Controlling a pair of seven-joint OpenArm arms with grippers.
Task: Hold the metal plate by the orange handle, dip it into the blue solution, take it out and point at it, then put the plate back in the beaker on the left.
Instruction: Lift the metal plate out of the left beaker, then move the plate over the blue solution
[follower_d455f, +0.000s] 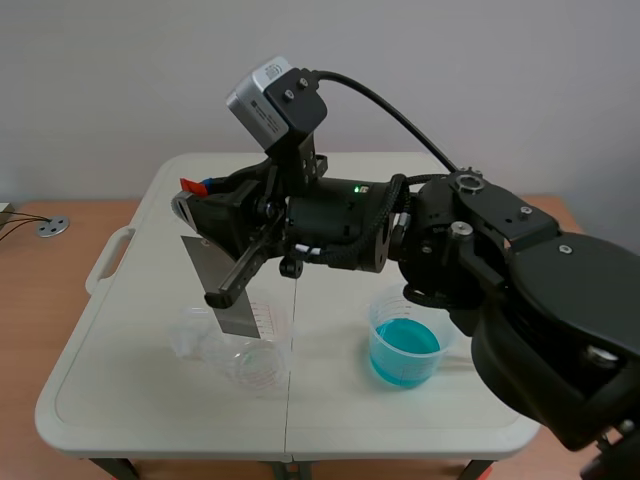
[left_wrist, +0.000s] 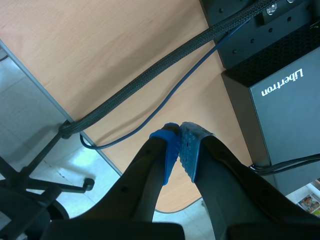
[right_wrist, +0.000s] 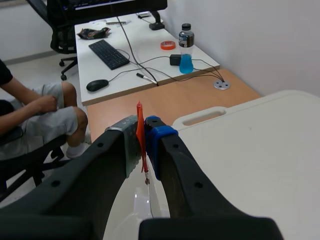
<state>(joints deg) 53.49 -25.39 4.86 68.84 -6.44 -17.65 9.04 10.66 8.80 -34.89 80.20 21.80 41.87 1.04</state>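
— Where's the plate?
— My right gripper (right_wrist: 142, 132) is clamped on its orange handle (right_wrist: 140, 136). The metal plate (follower_d455f: 225, 290) hangs below it, tilted, with its lower edge at the clear beaker (follower_d455f: 240, 355).
— Room around it?
— Bare white table (follower_d455f: 130, 400) runs toward the near edge, and the beaker of blue solution (follower_d455f: 405, 348) stands well apart.
— And the left gripper (left_wrist: 180, 137)?
— Pads pressed together, holding nothing.

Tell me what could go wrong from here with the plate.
The metal plate hangs from the right gripper by only its thin orange handle, so it might swing or slip. The clear beaker at its lower end stands upright; the plate could knock it over.
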